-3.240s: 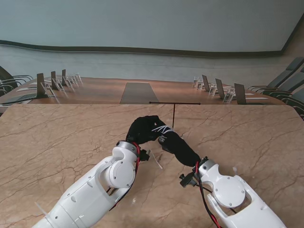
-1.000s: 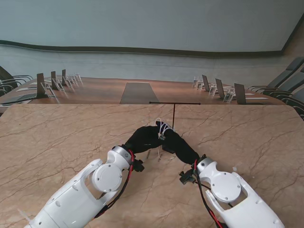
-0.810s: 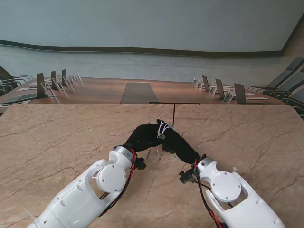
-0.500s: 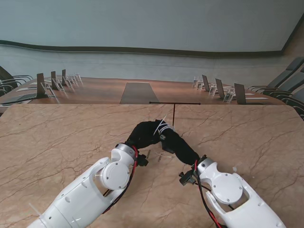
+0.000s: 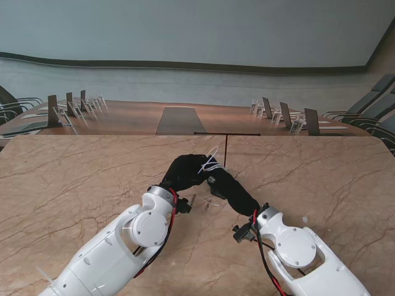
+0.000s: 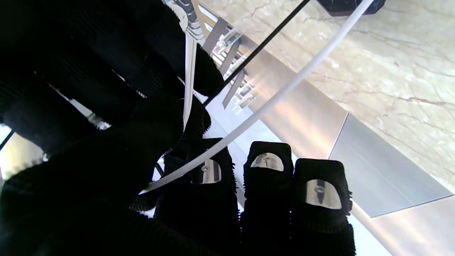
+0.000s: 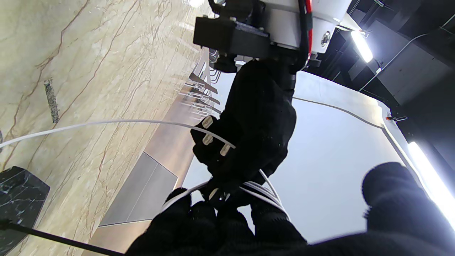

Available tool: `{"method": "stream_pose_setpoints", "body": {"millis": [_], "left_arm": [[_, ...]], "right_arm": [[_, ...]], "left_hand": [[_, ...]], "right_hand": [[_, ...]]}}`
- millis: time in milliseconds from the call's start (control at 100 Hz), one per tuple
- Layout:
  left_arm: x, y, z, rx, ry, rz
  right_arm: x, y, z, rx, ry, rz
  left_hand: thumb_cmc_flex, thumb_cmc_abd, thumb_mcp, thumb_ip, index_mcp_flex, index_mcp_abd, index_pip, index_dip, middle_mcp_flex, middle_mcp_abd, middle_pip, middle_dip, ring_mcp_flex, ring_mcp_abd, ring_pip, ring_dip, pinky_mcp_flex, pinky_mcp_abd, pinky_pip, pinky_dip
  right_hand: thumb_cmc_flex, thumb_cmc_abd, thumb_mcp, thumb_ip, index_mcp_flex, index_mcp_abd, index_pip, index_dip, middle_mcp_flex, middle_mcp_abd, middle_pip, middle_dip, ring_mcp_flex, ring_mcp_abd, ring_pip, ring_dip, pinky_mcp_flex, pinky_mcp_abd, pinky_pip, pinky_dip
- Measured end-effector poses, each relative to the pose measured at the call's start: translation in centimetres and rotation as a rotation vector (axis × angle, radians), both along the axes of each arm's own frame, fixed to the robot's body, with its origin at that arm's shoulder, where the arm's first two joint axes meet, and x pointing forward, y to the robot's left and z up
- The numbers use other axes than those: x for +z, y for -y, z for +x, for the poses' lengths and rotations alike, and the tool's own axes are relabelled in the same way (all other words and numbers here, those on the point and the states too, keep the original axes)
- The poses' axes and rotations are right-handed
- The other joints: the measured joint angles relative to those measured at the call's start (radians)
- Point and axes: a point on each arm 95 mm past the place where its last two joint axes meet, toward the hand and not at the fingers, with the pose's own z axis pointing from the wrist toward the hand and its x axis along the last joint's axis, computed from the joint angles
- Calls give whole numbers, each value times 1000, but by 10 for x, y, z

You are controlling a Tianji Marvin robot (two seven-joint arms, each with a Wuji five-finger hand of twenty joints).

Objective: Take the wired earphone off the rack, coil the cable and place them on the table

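Note:
Both black-gloved hands meet over the middle of the table. The white earphone cable (image 5: 212, 163) lies in several loops around the fingers of my right hand (image 5: 230, 190); the loops (image 7: 263, 192) show in the right wrist view. My left hand (image 5: 184, 172) pinches a taut strand (image 6: 284, 89) right beside those fingers. A loose end (image 5: 208, 202) trails on the table between the wrists. The thin black rack (image 5: 226, 148) stands just beyond the hands, its dark base (image 7: 17, 192) partly hidden. The earbuds are not visible.
The marble table (image 5: 74, 179) extends to both sides. The rack's crossbar (image 5: 227, 134) is near the far edge. Beyond the table lies a grey panel (image 5: 179, 120) and rows of chairs (image 5: 74, 105).
My left hand has circled at the right hand's fingers and shifted slightly farther away, carrying the strand. The white loops now stand higher on the right fingers. The right arm barely moved.

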Motion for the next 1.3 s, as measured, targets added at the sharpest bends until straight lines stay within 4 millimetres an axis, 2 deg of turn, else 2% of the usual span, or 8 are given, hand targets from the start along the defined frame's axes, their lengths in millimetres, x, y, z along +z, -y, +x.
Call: {"method": "stream_pose_setpoints", "body": {"millis": [310,850,940,1030,1040,1080,1260,1300], "left_arm": [[3,-2,0,2,8,3],[-1,3,2,-40,-13,58],[-1,1,3,-37,-1,67],[-2,0,5,-38,13,73],[-2,-1,5,-38,15,74],[-3,-1,6,-38,20,77],[-5,-6,9,-26,28,79],[-5,-7,9,-24,30,79]], "right_arm": [[-2,2,-1,-10,3,1],[4,-1,9,-1,24,33],[7,-1,8,3,23,35],[9,-1,4,6,19,35],[9,-1,4,6,18,35],[9,-1,2,6,16,34],[6,-4,-6,10,1,27],[5,-5,-7,10,-2,25]], "left_hand": [[0,-32,47,-8,-8,5,0,53,0,0,10,0,4,-1,9,-8,9,0,2,-13],[0,-31,87,-8,-35,17,11,89,0,0,22,0,12,-1,9,-12,14,0,4,-24],[-9,-31,87,-8,-35,-4,18,90,0,-8,22,0,12,-1,9,-12,12,0,4,-24],[-12,-42,86,-8,-28,-20,18,90,0,-16,22,0,10,-1,9,-12,8,0,4,-24],[-12,-42,86,-19,-28,-21,18,90,0,-16,22,0,10,-1,9,-12,8,0,4,-24],[-12,-42,86,-20,-27,-22,18,90,0,-17,22,0,10,-1,9,-12,8,0,4,-24],[-12,-42,85,-20,-27,-19,16,89,0,-17,22,0,10,-1,9,-12,6,0,4,-24],[-12,-42,85,-29,-27,-19,14,89,0,-17,22,0,10,-2,9,-12,5,0,4,-24]], "right_hand": [[0,0,0,0,12,7,17,4,12,-11,24,1,2,-15,2,0,0,-13,0,0],[0,0,0,0,15,13,34,7,26,47,51,14,-3,39,-17,0,-8,38,0,1],[0,0,0,0,15,19,34,6,26,62,50,13,-4,54,-31,-13,-17,54,-2,1],[0,0,0,0,15,30,34,6,25,63,40,12,-6,58,-57,-16,-20,64,-22,-2],[0,0,0,0,15,32,34,6,25,63,40,12,-13,58,-57,-16,-20,64,-24,-3],[0,0,0,0,15,39,34,6,25,63,39,12,-16,58,-64,-16,-20,65,-30,-9],[0,0,0,0,15,53,34,6,32,30,51,12,-35,49,-70,-28,-20,41,-35,-13],[0,0,0,0,15,53,34,6,33,28,51,12,-35,41,-70,-28,-21,34,-38,-13]]}}
